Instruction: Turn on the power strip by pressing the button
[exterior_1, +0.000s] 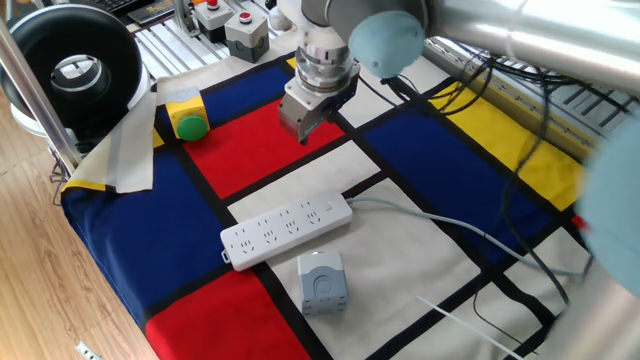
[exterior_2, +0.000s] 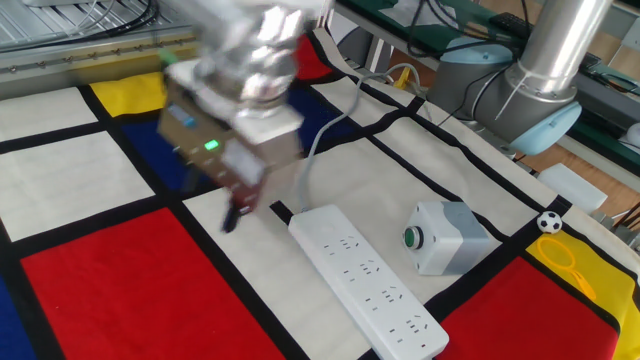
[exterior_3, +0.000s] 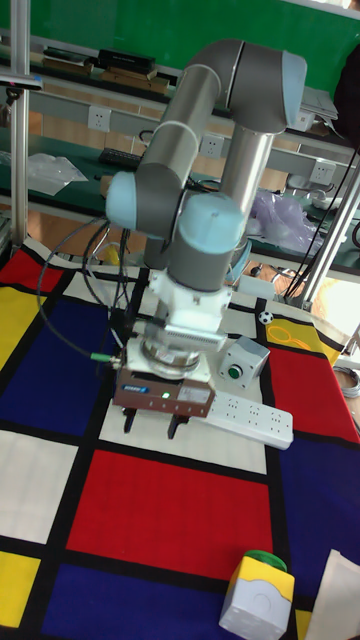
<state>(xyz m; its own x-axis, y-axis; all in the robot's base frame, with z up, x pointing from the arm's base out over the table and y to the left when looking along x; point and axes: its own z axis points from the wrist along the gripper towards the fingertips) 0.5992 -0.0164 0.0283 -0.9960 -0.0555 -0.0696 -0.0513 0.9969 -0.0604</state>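
Observation:
The white power strip (exterior_1: 287, 230) lies flat on the checkered cloth, its pale grey cable (exterior_1: 420, 213) running off to the right. It also shows in the other fixed view as the power strip (exterior_2: 366, 287) and, partly behind the arm, in the tall view as the power strip (exterior_3: 252, 415). Its button is too small to make out. My gripper (exterior_3: 150, 424) points down beside the strip's cable end, apart from it, over the cloth. In the tall view its two fingers stand open with nothing between them. The gripper (exterior_2: 232, 212) is motion-blurred in the other fixed view.
A small grey box (exterior_1: 322, 282) with a green button sits close beside the strip. A green dome button in a yellow housing (exterior_1: 186, 121) stands at the left. Red buttons in grey housings (exterior_1: 246, 32) and a black round device (exterior_1: 72, 68) are at the back.

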